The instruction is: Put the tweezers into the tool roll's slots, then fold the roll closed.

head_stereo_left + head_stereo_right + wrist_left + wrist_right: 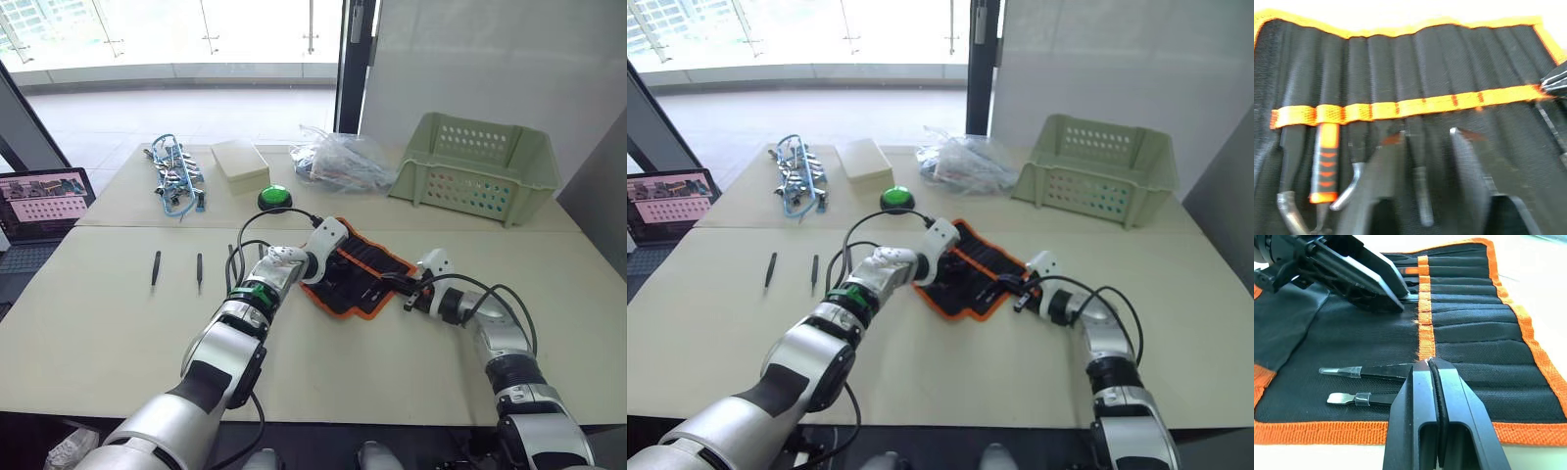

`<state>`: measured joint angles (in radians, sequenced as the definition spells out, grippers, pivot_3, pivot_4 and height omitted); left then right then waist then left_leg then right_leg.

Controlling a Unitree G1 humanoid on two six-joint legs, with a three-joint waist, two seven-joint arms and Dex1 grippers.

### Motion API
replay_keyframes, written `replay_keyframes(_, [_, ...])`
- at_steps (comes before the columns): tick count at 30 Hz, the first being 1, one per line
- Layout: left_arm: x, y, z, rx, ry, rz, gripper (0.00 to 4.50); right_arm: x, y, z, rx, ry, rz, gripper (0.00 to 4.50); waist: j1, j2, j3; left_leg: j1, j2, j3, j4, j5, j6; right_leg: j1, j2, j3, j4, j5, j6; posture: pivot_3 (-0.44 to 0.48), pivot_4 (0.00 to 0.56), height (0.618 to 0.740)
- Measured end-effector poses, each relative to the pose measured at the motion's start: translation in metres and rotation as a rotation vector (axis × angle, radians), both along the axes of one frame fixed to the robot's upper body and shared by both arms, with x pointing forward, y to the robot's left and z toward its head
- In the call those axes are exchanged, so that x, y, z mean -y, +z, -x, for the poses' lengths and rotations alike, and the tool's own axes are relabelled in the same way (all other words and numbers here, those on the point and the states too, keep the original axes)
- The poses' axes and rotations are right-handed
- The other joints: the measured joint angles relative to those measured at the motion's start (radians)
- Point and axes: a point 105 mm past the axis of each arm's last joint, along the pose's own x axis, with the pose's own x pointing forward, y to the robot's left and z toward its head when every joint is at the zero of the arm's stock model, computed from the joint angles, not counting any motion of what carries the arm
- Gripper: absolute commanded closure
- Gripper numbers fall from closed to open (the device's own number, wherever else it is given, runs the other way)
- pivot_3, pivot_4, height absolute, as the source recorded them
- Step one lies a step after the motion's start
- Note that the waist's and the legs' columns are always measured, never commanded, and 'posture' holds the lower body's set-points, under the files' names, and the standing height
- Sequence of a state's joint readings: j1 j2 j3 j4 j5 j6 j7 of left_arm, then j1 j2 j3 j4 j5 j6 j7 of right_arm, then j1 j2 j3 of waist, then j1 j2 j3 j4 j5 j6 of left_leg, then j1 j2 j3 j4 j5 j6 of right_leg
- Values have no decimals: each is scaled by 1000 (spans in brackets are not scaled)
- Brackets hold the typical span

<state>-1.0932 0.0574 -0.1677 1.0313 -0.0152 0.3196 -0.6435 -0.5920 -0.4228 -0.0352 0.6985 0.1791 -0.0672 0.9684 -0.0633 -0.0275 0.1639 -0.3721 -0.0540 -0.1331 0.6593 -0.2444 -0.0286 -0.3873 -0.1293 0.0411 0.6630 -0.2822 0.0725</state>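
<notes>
The tool roll [355, 269] lay open on the bench [118, 323], between the two arms, its orange-edged inner face up. The left tool [1427, 134] rested over the slots [1400, 73], its fingers apart with a slim black tweezer [1420, 196] lying between them, partly tucked under the orange band; whether the fingers touched it could not be told. A red-handled implement [1322, 166] sat in a neighbouring pocket. The right tool [1428, 363] hung at the roll's near edge with its fingers pressed together, nothing visible between them. Beside it, two tweezers [1359, 384] lay on the fabric, tips pointing away from the band. Two more tweezers [176, 267] lay on the bench, well left of the roll. The green basket [477, 164] stood at the far right.
</notes>
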Motion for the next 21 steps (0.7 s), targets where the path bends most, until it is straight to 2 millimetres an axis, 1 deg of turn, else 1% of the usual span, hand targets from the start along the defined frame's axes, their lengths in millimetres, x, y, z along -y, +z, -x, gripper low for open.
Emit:
replay_keyframes(5, [-8, 4, 4, 23, 12, 28, 135, -6, 0, -2, 18, 14, 23, 4500, -13, 0, 0, 1, 1, 0, 0, 0, 0, -1, 1, 1, 1, 0, 0, 0, 150, 740])
replay_keyframes(6, [-16, 7, 1, 42, 38, 27, 31, -6, 0, -2, 20, 15, 23, 4500, -13, 0, 0, 1, 2, 0, 0, 0, 0, -1, 2, 1, 1, 0, 0, 0, 150, 740])
replay_keyframes(7, [-28, 13, -1, 65, 75, 33, 31, -7, 0, -2, 21, 15, 20, 4500, -14, 0, 0, 1, 2, 0, -1, 0, 0, -1, 2, 1, 1, 0, 0, 0, 150, 740])
replay_keyframes(8, [-36, 17, -2, 80, 96, 39, 31, -6, 0, -2, 20, 13, 18, 4500, -13, 0, 0, 1, 2, 0, 0, 0, 0, -1, 2, 1, 1, 0, 0, 0, 150, 740])
replay_keyframes(10, [-50, 30, 2, 122, 126, 75, 31, -6, 0, -3, 24, 10, 12, 4500, -9, 0, 0, 1, 1, 0, 0, 0, 0, -1, 1, 1, 1, 0, 0, 0, 150, 740])
replay_keyframes(11, [-53, 35, 5, 135, 131, 93, 31, -6, 0, -3, 27, 9, 10, 4500, -6, 0, 0, 1, 1, 0, 0, 0, 0, -1, 1, 1, 1, 0, 0, 0, 150, 740])
replay_keyframes(14, [-67, 52, 19, 189, 137, 151, 31, -12, 2, -4, 35, 16, -11, 4500, -7, 0, 0, 0, 1, 0, -1, 0, 0, -2, 1, 2, 1, 0, -1, 0, 150, 740])
replay_keyframes(17, [-93, 65, 34, 240, 175, 175, 31, -13, 5, -6, 40, 17, -21, 4500, -7, 1, 0, 0, 2, 0, -1, 0, 0, -2, 1, 2, 1, 0, -1, 0, 150, 740])
replay_keyframes(19, [-112, 68, 41, 258, 217, 171, 31, -14, 7, -7, 34, 18, -20, 4500, -5, 1, 0, 0, 1, 0, -1, 0, 0, -2, 1, 2, 0, 0, -1, 0, 150, 740])
replay_keyframes(21, [-127, 70, 48, 265, 258, 190, 31, -14, 7, -8, 27, 18, -15, 4500, -2, 1, 0, 0, 1, 0, -1, 0, 0, -2, 1, 2, 0, 0, -1, 0, 150, 740])
